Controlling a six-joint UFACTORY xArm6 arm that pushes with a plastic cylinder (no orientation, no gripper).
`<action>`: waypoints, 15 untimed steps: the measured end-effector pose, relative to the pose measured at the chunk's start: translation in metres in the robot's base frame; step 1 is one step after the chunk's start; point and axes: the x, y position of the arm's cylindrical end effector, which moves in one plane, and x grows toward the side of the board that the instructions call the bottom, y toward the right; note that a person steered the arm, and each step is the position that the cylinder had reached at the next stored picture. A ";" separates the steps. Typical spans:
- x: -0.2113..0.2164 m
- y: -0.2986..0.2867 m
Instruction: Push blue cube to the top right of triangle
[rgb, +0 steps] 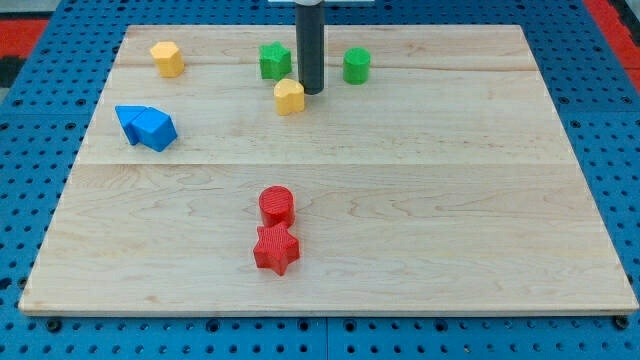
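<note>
Two blue blocks sit touching at the view's left. The right one (157, 131) looks like the cube and the left one (128, 119) looks like the triangle, though their shapes are hard to tell apart. My tip (311, 92) is far from them, near the view's top centre. It stands just right of a yellow block (289, 96), touching or nearly touching it.
A green block (275, 61) is up-left of my tip and a green cylinder (357, 65) is up-right of it. Another yellow block (167, 58) sits at the top left. A red cylinder (277, 204) and a red star (276, 249) sit at the bottom centre.
</note>
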 end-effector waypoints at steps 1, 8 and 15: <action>0.008 0.006; 0.166 -0.192; 0.073 -0.175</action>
